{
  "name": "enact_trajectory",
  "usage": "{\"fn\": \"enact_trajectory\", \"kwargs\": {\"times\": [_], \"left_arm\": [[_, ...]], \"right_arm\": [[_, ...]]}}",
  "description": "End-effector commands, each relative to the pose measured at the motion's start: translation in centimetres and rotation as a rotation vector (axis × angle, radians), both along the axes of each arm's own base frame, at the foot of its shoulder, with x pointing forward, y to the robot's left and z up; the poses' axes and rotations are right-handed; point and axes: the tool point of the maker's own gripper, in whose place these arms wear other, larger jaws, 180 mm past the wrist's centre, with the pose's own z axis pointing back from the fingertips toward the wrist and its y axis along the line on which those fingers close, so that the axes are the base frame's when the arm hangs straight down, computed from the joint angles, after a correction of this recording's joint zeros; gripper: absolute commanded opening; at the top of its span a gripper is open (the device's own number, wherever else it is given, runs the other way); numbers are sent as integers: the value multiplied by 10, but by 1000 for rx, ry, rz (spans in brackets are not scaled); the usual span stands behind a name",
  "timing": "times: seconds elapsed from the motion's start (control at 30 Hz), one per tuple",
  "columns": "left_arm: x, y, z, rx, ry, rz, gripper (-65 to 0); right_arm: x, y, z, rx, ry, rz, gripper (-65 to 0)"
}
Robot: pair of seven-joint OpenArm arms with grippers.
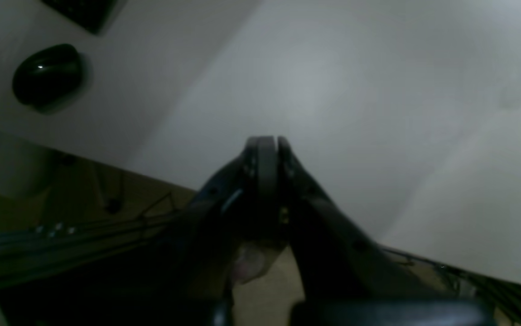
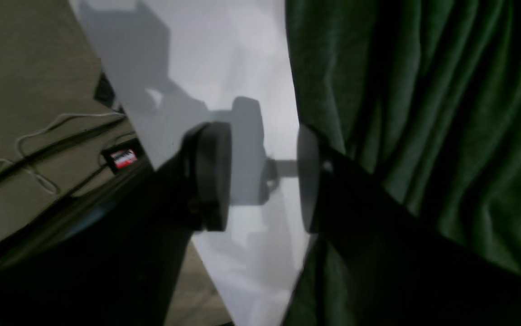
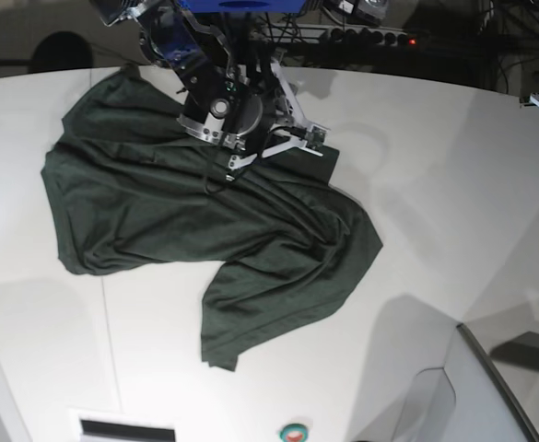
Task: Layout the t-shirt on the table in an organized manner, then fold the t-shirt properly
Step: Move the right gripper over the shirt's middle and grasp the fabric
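The dark green t-shirt [image 3: 205, 230] lies rumpled on the white tabletop [image 3: 435, 184], spread across the left and middle of the base view. Its body is bunched into soft folds, and a long flap trails toward the near edge, ending in a squared-off hem. The part nearest the far edge runs under the right arm.

The right gripper [image 2: 264, 174] hangs low over the shirt's far edge. Through its wrist camera the jaws stand apart with bare tabletop showing between them; one pad sits right at the cloth's border, the other over the white surface. Nothing is caught between them, though the picture is blurred and I cannot say whether the pad by the shirt touches the fabric.

The left gripper [image 1: 267, 149] is well away from the shirt, over an empty stretch of tabletop. Its jaws are pressed together with nothing between them. A dark rounded object [image 1: 47, 74], out of focus, sits on the white surface off to that camera's upper left.
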Motion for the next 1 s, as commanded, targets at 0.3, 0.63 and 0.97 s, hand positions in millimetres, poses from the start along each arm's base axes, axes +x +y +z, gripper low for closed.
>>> {"fn": "enact_trajectory", "kwargs": {"times": [0.3,0.63,0.97], "left_arm": [[5,3,10,23,-24,-14,-650],[-1,5,0,0,-4,2,-650],[-3,5,-4,-9,2,9,-650]], "right_arm": [[21,19,0,56,-15,-73,-354],[39,12,-13,8,-8,-101,-344],[24,8,-37,-10,54,-98,-623]]}}
